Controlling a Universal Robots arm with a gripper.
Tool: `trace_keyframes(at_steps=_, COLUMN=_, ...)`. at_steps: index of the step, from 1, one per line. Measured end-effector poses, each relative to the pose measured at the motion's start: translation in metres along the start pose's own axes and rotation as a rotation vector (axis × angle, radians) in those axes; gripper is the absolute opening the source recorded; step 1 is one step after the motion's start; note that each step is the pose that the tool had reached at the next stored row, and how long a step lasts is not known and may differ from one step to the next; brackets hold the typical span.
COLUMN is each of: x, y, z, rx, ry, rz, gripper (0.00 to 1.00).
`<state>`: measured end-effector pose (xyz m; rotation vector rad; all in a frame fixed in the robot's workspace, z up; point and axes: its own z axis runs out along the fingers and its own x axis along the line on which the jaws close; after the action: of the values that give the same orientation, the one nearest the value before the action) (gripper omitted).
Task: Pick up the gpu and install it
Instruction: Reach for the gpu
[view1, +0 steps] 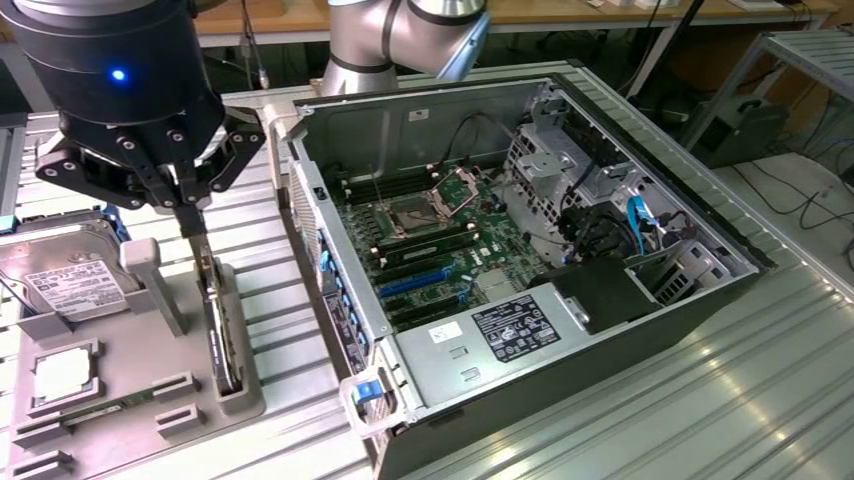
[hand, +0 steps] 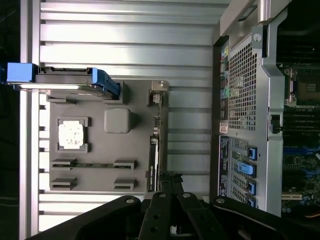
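- gpu (view1: 214, 325): stands edge-on; lower part hidden inside a slot of the grey holder (view1: 140, 365).
- Hard drive (view1: 60, 278): cut off by the exterior view's left edge.
- Power supply label (view1: 514, 328): print too small to read.
- Gripper (view1: 191, 228): contact with the gpu cannot be determined.

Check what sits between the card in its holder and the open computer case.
Past the holder, only a bare strip of ribbed metal table separates the card from the case; both the exterior and wrist views show it.
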<state>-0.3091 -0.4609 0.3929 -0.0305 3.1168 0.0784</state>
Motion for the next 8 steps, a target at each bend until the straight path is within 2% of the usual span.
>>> trace_keyframes(at_steps=8, x=0.012, y=0.0002, z=-0.0002, rx=0.0001, ry=0.0001, rz=0.000, gripper=0.11)
